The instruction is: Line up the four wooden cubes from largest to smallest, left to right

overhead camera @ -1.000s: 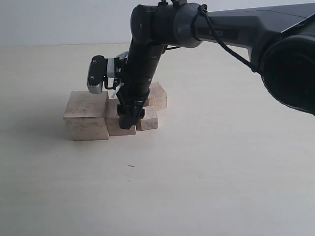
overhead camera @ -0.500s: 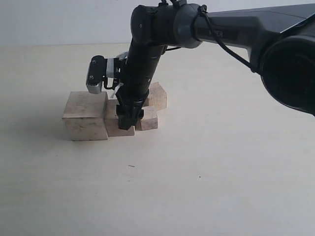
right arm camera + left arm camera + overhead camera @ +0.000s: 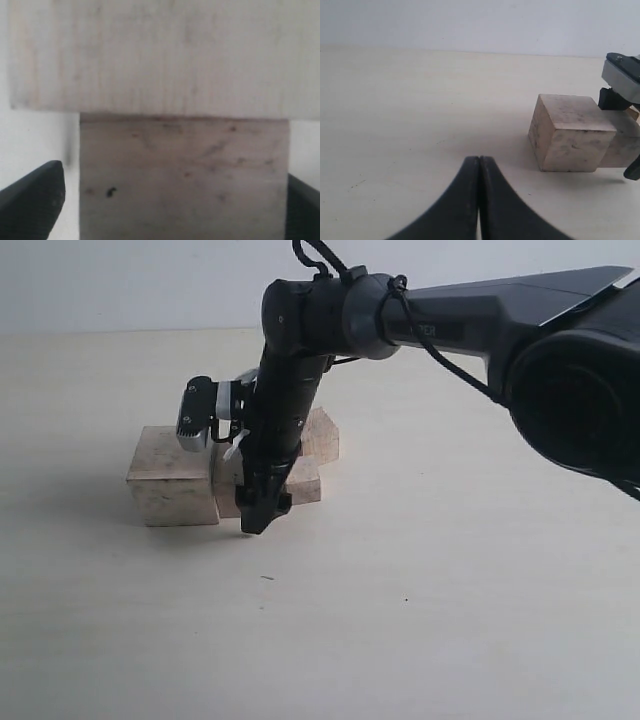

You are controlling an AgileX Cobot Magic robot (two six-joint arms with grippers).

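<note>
The 4 cubes (image 3: 175, 480) huddle left of the desk's (image 3: 420, 630) middle. Right gripper (image 3: 170, 200) stands spread around the 2nd cube (image 3: 185, 170), unclamped; closing off-centre could knock touching neighbours askew. Left gripper (image 3: 479, 200) is closed, empty.

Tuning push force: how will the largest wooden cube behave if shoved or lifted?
Largest wooden cube: flat, broad base, so likely slides, not rolls or tips. Looks rigid, solid wood, probably hefty. Apparently abuts the second cube, so pushing may shift both.

Second-largest cube (image 3: 228, 490) mostly behind right arm (image 3: 290, 390)
</note>
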